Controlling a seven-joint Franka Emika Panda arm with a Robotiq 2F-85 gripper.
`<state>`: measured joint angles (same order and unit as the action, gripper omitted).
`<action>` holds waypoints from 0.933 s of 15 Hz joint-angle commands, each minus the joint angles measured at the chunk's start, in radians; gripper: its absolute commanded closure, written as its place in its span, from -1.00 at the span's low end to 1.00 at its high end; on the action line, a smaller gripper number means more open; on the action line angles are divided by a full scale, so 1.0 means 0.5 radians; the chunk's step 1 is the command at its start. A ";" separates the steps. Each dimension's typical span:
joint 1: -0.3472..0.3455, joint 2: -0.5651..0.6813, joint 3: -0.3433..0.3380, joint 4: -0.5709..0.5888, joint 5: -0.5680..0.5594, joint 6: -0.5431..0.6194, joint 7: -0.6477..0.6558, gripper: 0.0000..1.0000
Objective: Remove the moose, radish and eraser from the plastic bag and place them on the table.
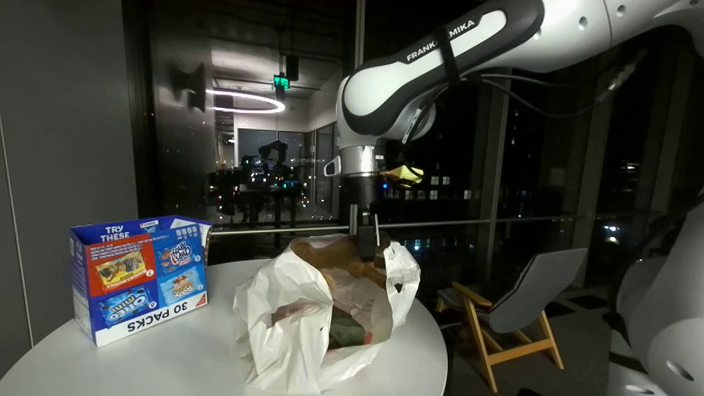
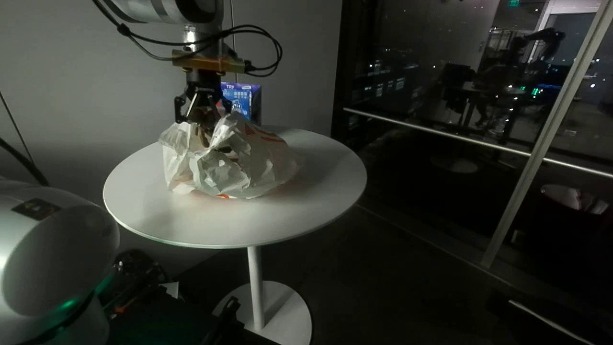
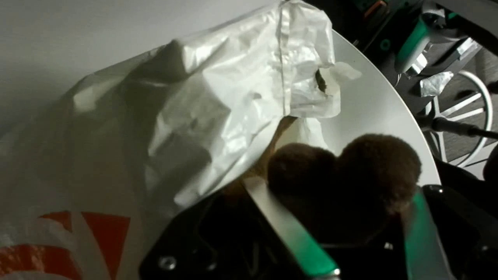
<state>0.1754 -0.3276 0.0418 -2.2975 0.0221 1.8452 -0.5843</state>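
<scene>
1. One round table (image 2: 215,225), smooth and white. On it stands one crumpled, glossy white plastic bag (image 1: 291,330), printed in orange-red, with a small ragged hole near its edge.
2. One fuzzy dark-brown plush toy (image 3: 373,167), which I take for the moose, at the bag's mouth; two rounded lobes show.
3. One black two-fingered claw (image 3: 333,189), its flat-faced fingers (image 3: 290,229) apart with the plush between them; I can't tell whether they're squeezing it.
4. One soft-looking grey-green lump (image 1: 346,330) inside the bag; a scrap of red beside it is too small to name.
5. One blue-and-red cardboard snack box (image 1: 148,275) near the bag, "30 PACKS" upside down.
6. One grey-seated, wooden-framed chair (image 1: 536,286) on the floor.
</scene>
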 commanded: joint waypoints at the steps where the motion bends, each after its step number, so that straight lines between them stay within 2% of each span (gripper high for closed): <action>1: 0.078 -0.121 0.001 -0.043 0.002 0.100 -0.272 1.00; 2: 0.098 -0.111 0.011 -0.050 -0.009 0.166 -0.323 1.00; 5: 0.057 -0.069 0.142 -0.153 -0.180 0.603 0.103 1.00; 9: 0.072 -0.035 0.198 -0.312 -0.189 1.132 0.480 0.99; 14: 0.070 -0.101 0.331 -0.407 -0.208 1.533 0.958 0.94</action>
<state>0.2136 -0.3299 0.1666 -2.4705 -0.0612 2.5090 -0.2370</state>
